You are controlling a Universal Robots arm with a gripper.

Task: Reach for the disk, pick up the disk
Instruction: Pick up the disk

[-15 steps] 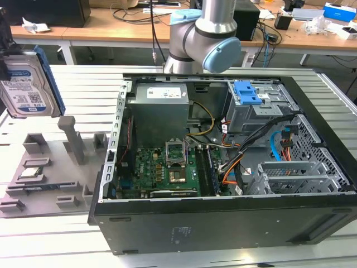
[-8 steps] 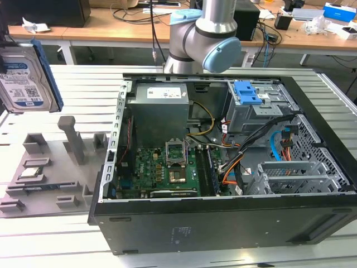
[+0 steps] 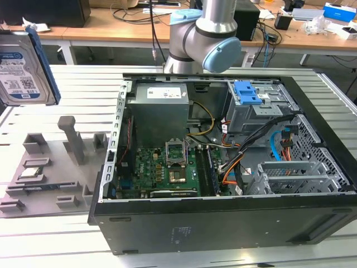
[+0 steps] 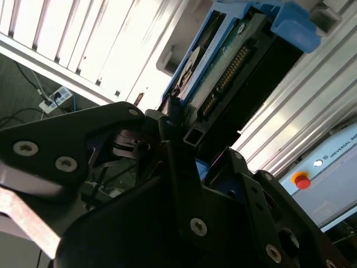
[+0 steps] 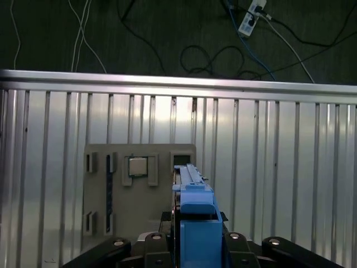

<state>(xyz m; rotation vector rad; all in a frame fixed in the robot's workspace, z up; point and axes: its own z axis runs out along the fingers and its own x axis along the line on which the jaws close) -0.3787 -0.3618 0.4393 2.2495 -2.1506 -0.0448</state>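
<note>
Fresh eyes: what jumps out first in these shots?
The disk, blue-and-white label showing, hangs in the air at the exterior view's left edge; the second wrist view shows the claw shut on it. Next comes the open computer case mid-table, motherboard exposed, with a grey parts tray beside it.

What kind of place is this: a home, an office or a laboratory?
Most likely a robotics laboratory or workshop. A robot arm stands by an open computer case on a ribbed aluminium table, its gripper holds the disk, and desks with cables stand further back.
</note>
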